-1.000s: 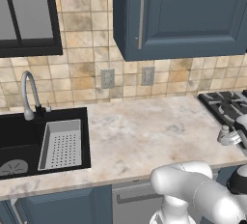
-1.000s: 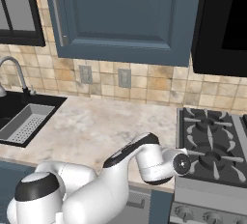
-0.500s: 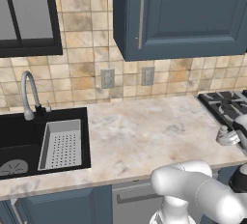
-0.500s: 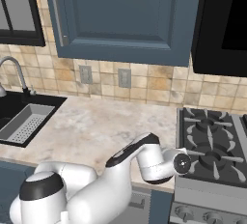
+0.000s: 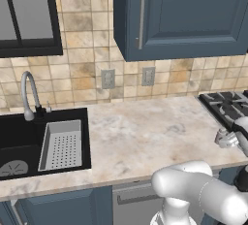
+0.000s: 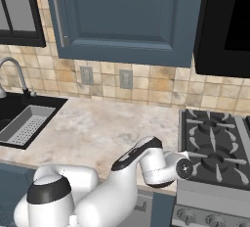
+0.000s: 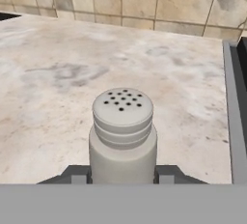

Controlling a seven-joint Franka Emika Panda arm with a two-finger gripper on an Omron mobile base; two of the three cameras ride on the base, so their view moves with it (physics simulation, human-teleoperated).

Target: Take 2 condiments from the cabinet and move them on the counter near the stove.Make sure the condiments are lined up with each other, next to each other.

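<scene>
The pale grey-white shaker (image 7: 123,136), with a perforated lid, stands upright between my dark fingertips (image 7: 77,174) in the hand view. My gripper (image 7: 123,175) is shut on it. In the left base view the shaker (image 5: 224,138) is low over the beige marbled counter (image 5: 145,136), near its front edge and just left of the black stove (image 5: 226,104). I cannot tell whether it touches the stone. The gripper (image 5: 233,136) reaches it from the right edge. The yellow bottle and the shelf cabinet are out of view.
A closed blue wall cabinet with a long steel handle (image 5: 141,15) hangs over the counter. The black sink (image 5: 29,146) with a curved tap and a grey strainer tray (image 5: 60,144) lies far left. The stove's grates (image 6: 215,140) and its raised edge (image 7: 234,112) lie right of the shaker.
The hand with the shaker has drifted very slightly left and down. Nothing else has moved.
</scene>
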